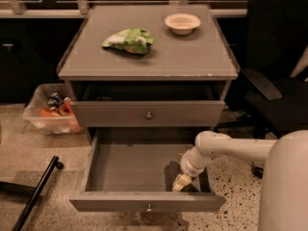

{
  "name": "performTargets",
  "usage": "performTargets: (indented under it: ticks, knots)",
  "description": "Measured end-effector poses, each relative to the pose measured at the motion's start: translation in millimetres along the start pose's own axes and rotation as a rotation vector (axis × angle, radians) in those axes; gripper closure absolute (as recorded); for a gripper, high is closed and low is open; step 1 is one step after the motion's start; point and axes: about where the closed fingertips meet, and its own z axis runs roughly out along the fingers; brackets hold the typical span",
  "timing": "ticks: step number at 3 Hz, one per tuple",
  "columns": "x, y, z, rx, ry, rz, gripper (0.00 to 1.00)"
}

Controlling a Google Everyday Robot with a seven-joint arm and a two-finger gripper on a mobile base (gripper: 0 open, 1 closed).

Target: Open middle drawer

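The middle drawer is a grey flat-fronted drawer with a small round metal knob. It stands pulled far out of the grey cabinet, and its plain grey inside is bare. My gripper is on a white arm that comes in from the right. It reaches down inside this drawer at its front right corner, just behind the front panel. Above, another grey drawer with a knob sits nearly shut. Any drawer below is hidden.
On the cabinet top lie a green bag and a pale bowl. A clear bin of items stands on the floor at the left. A black office chair is at the right, and a black bar lies at the lower left.
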Motion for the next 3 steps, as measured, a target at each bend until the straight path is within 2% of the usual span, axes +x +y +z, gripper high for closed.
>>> performTargets:
  ticks: [3]
  knots:
    - [-3.5, 8.8, -7.3, 0.012, 0.005, -0.003, 0.0]
